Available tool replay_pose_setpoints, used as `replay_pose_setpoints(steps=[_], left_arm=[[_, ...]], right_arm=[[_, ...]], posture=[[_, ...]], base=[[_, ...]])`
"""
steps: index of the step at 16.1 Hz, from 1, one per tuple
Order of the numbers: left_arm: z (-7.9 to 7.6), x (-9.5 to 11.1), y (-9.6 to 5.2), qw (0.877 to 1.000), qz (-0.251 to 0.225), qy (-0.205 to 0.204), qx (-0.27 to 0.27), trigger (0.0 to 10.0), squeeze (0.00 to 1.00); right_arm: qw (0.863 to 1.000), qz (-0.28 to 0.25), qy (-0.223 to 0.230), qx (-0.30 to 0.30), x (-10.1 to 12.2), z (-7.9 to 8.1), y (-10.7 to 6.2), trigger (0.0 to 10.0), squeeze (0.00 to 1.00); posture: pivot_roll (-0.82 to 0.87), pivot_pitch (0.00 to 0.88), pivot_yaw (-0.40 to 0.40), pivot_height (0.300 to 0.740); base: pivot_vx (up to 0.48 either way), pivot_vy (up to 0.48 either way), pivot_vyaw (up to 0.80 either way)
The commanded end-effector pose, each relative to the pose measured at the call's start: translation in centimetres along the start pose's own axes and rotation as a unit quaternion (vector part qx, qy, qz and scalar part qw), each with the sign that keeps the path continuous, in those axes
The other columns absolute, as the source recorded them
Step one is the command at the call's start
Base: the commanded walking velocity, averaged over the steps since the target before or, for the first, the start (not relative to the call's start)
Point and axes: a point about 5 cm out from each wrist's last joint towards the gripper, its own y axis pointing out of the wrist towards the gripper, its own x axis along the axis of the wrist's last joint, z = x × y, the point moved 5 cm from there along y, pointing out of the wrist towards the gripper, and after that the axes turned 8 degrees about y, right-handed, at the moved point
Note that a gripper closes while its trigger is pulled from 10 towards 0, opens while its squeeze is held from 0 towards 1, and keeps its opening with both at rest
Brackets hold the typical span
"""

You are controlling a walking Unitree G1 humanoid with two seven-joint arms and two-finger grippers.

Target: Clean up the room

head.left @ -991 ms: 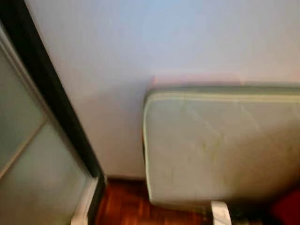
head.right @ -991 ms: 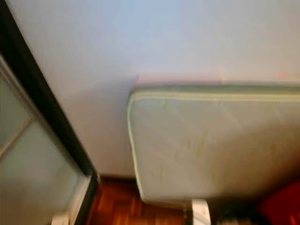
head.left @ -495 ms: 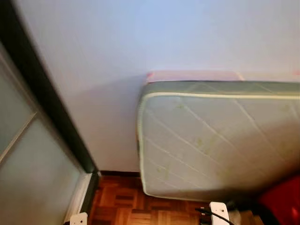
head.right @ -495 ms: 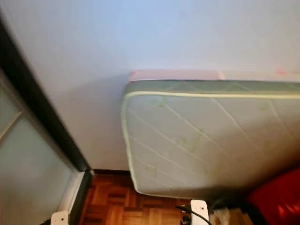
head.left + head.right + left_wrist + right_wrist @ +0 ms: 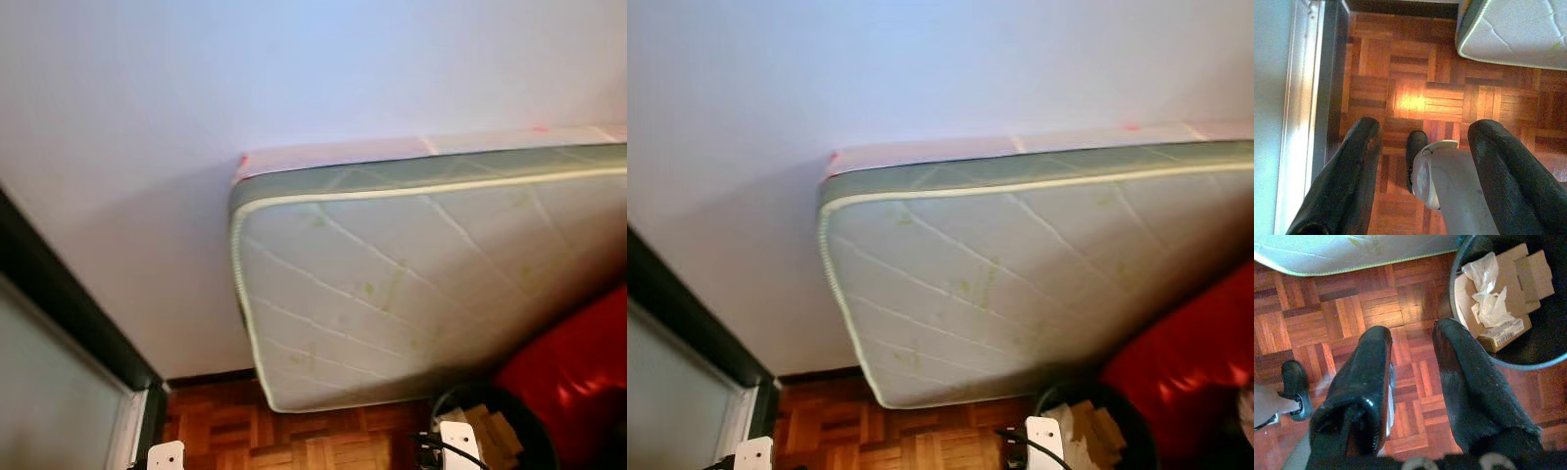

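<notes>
- A quilted mattress (image 5: 411, 284) leans against the white wall (image 5: 196, 98) over parquet floor (image 5: 1415, 98); beside it stands a bin (image 5: 1508, 303) of cardboard and crumpled paper.
- Left tool (image 5: 1425, 142) and right tool (image 5: 1413, 352) hang spread above the floor, holding nothing.
- Compared with a second ago, the view has swung right, sharper now, revealing a red object (image 5: 578, 372).

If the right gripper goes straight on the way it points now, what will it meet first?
Probably the bare parquet floor. The right gripper points down at it with open fingers; the bin lies just to one side, though depth is hard to judge.
</notes>
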Motion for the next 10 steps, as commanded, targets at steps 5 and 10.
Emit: replay_pose_setpoints(steps=[5,10], left_arm=[[-5.29,8.78,2.19,0.994,-0.056,0.064,-0.072,10.0,0.00],[-5.28,8.65,2.19,0.994,-0.054,0.065,-0.070,10.0,0.00]], right_arm=[[0.999,-0.014,0.039,0.001,4.07,-0.88,0.64,10.0,0.00],[0.999,-0.012,0.036,0.001,3.99,-0.92,0.63,10.0,0.00]], posture=[[0.04,0.000,-0.063,0.740],[0.05,0.000,-0.064,0.740]], base=[[0.000,-0.172,-0.80],[0.000,0.000,-0.80]])
